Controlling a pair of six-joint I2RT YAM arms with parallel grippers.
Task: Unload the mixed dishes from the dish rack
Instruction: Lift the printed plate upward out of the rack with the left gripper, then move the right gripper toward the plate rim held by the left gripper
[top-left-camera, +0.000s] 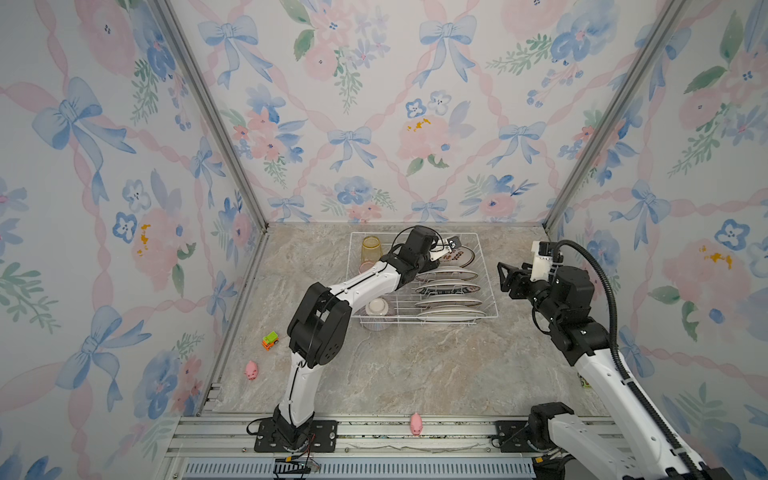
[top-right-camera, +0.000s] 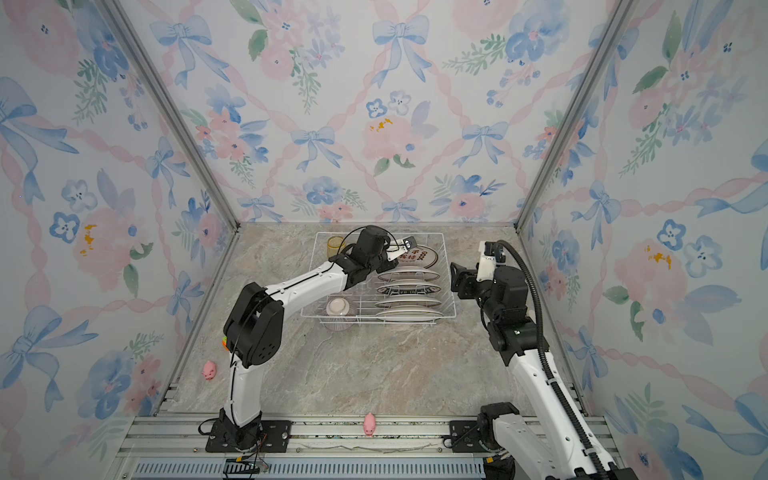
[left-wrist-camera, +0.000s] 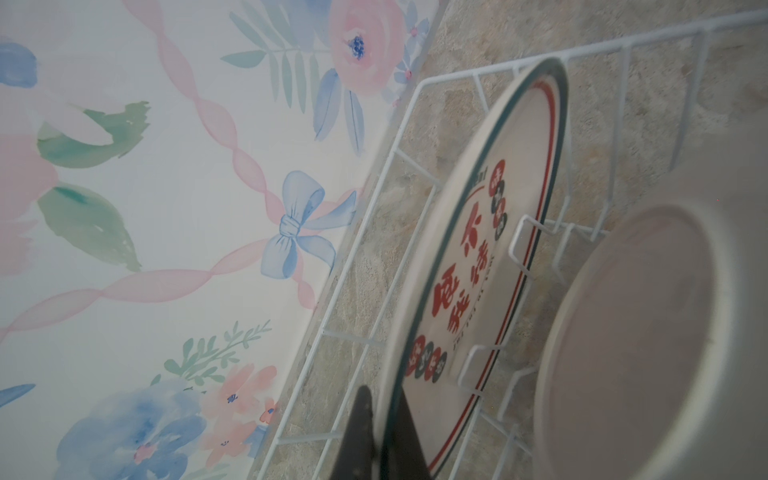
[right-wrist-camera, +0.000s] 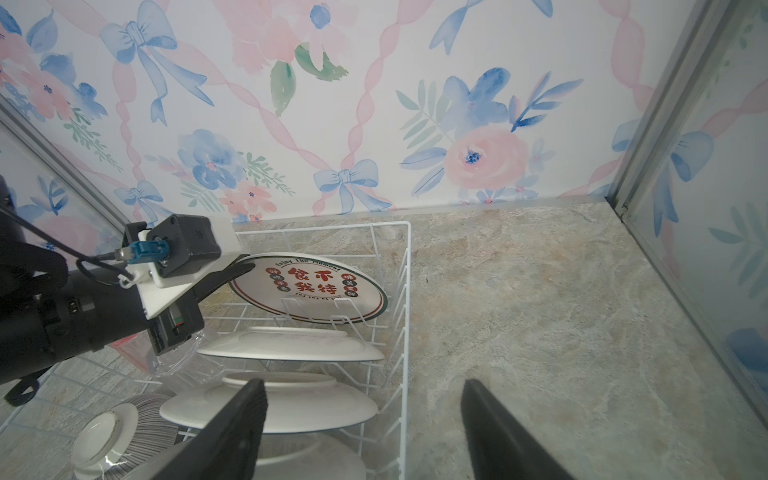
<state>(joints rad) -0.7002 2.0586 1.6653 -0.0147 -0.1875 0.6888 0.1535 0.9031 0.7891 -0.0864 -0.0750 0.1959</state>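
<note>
"Progress on the unloading?"

"Barely begun, I'd judge. Every dish I can find sits inside the dish rack (top-left-camera: 487, 274), and none is out on the marble tabletop (top-left-camera: 415, 374). So all of it is left."

"What's in there?"

"5 plates (top-left-camera: 448, 302) stand on edge in the prongs along its right side. The rearmost, the lettered plate (top-left-camera: 462, 258), leans back toward the wall. On the left side there's a yellow tumbler (top-left-camera: 370, 248) at the far corner. A pink tumbler (top-left-camera: 366, 266) is just in front of it, half hidden by the arm, and an upturned striped bowl (right-wrist-camera: 133, 424) sits at the near corner. What looks like a clear glass tumbler (right-wrist-camera: 178, 365) lies beside the plates."

"And the grippers?"

"The left gripper (left-wrist-camera: 382, 415) is pinched onto the lettered plate's rim, and the plate is not yet out of its slot. The right gripper (top-left-camera: 503, 279) hangs just outside the rack's right wall, jaws spread wide, holding nothing."
</note>
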